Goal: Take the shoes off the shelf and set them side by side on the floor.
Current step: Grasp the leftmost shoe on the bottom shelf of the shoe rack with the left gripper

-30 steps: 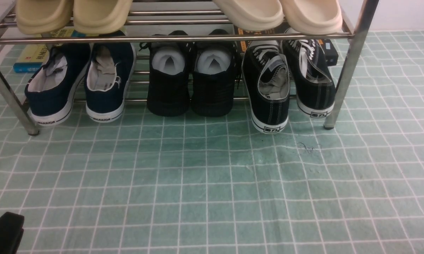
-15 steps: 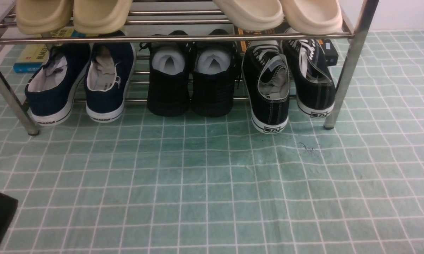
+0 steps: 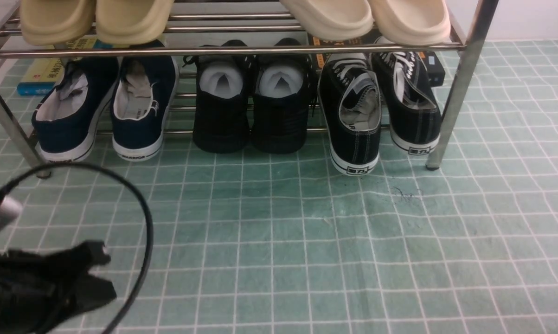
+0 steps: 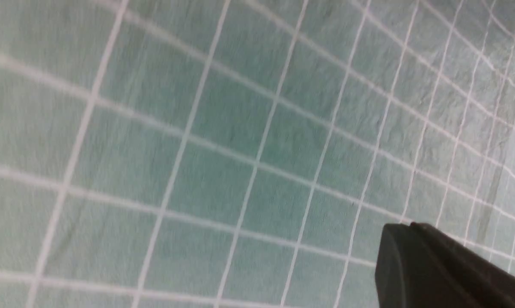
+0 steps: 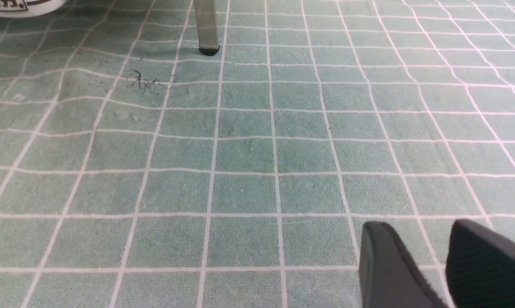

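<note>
Shoes (image 3: 67,116) in navy with white soles sit as a pair at the left end of the shelf's (image 3: 260,50) lower tier. They lie just beside each other, heels overhanging the front bar. An all-black pair (image 3: 251,111) stands mid-shelf and black lace-ups (image 3: 381,111) at the right end. Beige slippers (image 3: 98,18) rest on the upper tier. The floor (image 3: 283,241) before the shelf is pale green with a white grid, slightly wrinkled.

At the floor's near left corner the left fingers (image 3: 91,253) hover well apart from the shoes. They are nearly closed and hold nothing. A black cable (image 3: 144,222) loops above them. The left wrist view shows both fingers, tips together, over the floor.

The right fingers (image 5: 394,265) stand slightly apart, floor showing between the tips, gripping nothing, with the shelf's right front leg (image 5: 206,30) beyond them.
</note>
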Controlling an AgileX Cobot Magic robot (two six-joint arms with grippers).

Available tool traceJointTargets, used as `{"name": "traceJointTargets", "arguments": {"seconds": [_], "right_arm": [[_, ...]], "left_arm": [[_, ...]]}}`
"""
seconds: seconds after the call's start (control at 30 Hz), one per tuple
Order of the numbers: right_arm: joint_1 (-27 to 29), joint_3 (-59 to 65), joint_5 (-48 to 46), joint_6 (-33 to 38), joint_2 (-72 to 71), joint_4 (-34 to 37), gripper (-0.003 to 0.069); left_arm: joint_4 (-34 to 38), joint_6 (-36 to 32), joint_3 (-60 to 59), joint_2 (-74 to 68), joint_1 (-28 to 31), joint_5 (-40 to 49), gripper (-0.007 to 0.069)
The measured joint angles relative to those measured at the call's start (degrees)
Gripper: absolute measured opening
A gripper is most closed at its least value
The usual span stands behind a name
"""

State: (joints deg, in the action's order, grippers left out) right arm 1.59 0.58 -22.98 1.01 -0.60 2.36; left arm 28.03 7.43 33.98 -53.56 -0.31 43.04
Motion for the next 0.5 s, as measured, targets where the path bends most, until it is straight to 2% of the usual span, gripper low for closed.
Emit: {"name": "traceJointTargets", "arguments": {"seconds": [0.1,0.17,0.23,0.27,0.33,0.47,0.5], "right_arm": [[0.0,0.0,0.0,0.0,0.0,0.0,0.0237],[0.0,0.0,0.0,0.0,0.0,0.0,0.0237],[0.0,0.0,0.0,0.0,0.0,0.0,0.0237],[0.0,0.0,0.0,0.0,0.0,0.0,0.0237],[0.0,0.0,0.0,0.0,0.0,0.0,0.0237],[0.0,0.0,0.0,0.0,0.0,0.0,0.0237],[0.0,0.0,0.0,0.0,0.0,0.0,0.0237]], "left_arm": [[-8.0,1.4,8.9,-4.7,0.0,1.5,0.0110],[-16.9,2.8,15.5,-7.9,0.0,1.4,0.0164],[-21.3,3.3,18.4,-9.4,0.0,0.6,0.0193],[-27.0,3.9,20.7,-10.9,0.0,-1.0,0.0222],[-33.4,6.1,23.4,-13.3,0.0,-4.2,0.0258],[-40.4,14.4,25.6,-17.2,0.0,-7.9,0.0284],[-43.4,19.4,26.6,-19.2,0.0,-8.2,0.0286]]}}
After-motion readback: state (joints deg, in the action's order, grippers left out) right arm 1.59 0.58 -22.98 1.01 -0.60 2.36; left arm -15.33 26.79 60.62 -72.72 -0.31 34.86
